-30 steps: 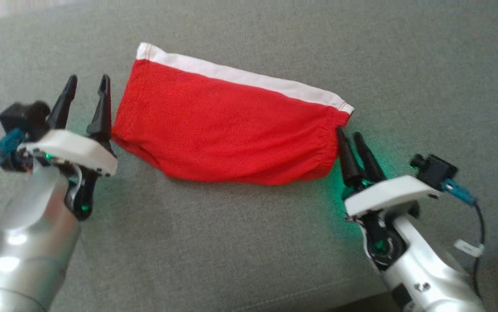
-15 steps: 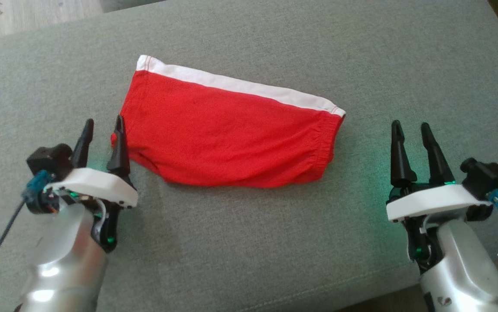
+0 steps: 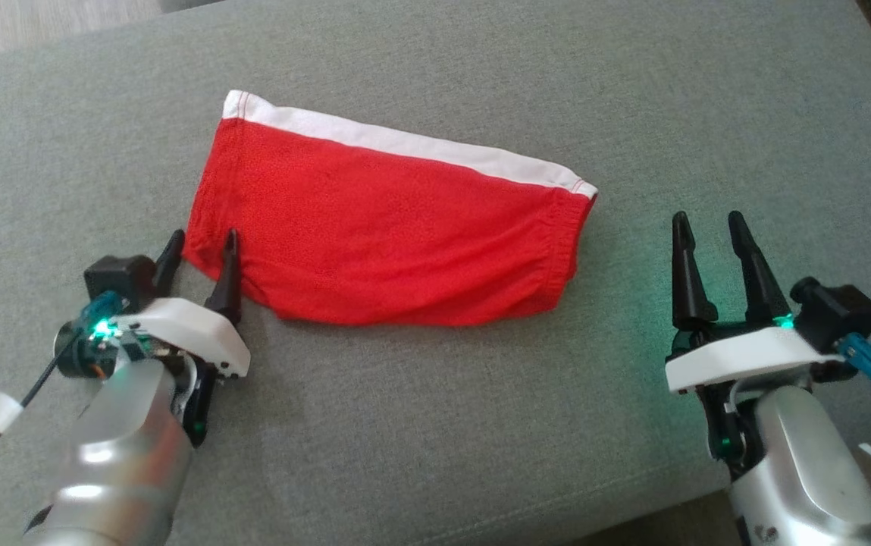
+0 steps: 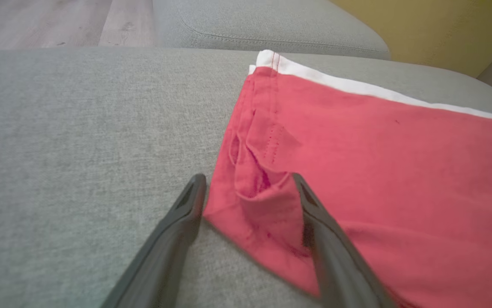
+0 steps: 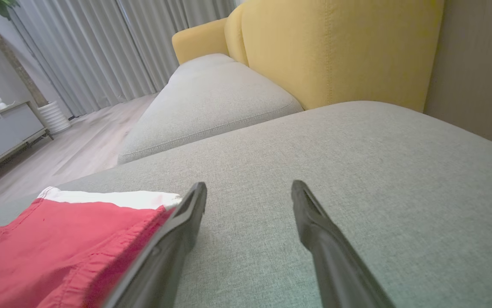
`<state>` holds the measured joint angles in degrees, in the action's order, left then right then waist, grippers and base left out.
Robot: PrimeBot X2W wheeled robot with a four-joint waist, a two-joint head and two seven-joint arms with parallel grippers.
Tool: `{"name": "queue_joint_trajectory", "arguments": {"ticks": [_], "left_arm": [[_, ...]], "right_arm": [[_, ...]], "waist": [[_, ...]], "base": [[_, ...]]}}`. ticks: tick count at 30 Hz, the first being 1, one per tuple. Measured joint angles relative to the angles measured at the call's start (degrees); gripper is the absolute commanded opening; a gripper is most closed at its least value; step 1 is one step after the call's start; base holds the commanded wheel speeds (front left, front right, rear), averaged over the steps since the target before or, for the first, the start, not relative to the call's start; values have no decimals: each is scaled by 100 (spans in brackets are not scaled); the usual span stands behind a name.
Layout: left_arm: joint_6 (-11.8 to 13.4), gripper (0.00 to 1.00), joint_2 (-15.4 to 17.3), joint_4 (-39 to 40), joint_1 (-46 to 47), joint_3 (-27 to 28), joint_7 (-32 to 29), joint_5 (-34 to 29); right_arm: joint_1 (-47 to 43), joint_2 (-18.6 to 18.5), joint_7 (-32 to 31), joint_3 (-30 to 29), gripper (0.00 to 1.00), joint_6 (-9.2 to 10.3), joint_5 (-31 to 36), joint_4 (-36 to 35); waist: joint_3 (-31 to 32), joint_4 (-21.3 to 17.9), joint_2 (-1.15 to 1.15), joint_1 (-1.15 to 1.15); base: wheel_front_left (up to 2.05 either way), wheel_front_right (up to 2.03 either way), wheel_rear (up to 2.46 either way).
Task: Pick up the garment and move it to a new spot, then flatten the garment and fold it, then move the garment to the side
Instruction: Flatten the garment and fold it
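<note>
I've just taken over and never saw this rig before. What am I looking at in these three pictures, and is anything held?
This is a wheeled robot with two arms, each ending in a two-fingered gripper. One picture looks down from its head; the other two look along each wrist's fingers. A red, white-edged garment lies flat on a grey sofa cushion. The left gripper is open, its fingers straddling the garment's near left corner. The right gripper is open over bare cushion beside the garment's right end. Nothing is held yet.
</note>
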<state>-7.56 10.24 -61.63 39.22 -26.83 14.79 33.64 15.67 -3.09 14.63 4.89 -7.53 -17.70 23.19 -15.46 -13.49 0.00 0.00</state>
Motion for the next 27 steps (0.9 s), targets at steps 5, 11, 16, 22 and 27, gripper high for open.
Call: {"name": "queue_joint_trajectory", "arguments": {"ticks": [5, 11, 16, 22, 27], "left_arm": [[-2, 0, -78, -185, 86, -287, -10, 114], [-1, 0, -249, -337, -33, -219, -11, 423], [219, 0, -267, 158, -627, 349, -11, 467], [457, 0, -377, 832, -1754, 866, -11, 160], [459, 42, -488, 1167, -2255, 1201, -10, -175]], "right_arm": [[-21, 11, 0, -46, 100, 0, 137, -40], [-234, 19, 0, -146, 100, 0, 266, -30], [-411, 22, 0, -247, 100, 0, 285, 34], [-770, 27, 0, -257, 100, 0, 409, 183], [-837, 31, 0, -131, 100, 0, 408, 243]], "waist": [[52, 51, 0, 1], [304, 238, 0, 1], [640, 485, 0, 0], [1051, 881, 0, 0], [1286, 1171, 0, -1]], "base": [[0, 0, 0], [0, 0, 0], [0, 0, 0], [0, 0, 0], [0, 0, 0]]}}
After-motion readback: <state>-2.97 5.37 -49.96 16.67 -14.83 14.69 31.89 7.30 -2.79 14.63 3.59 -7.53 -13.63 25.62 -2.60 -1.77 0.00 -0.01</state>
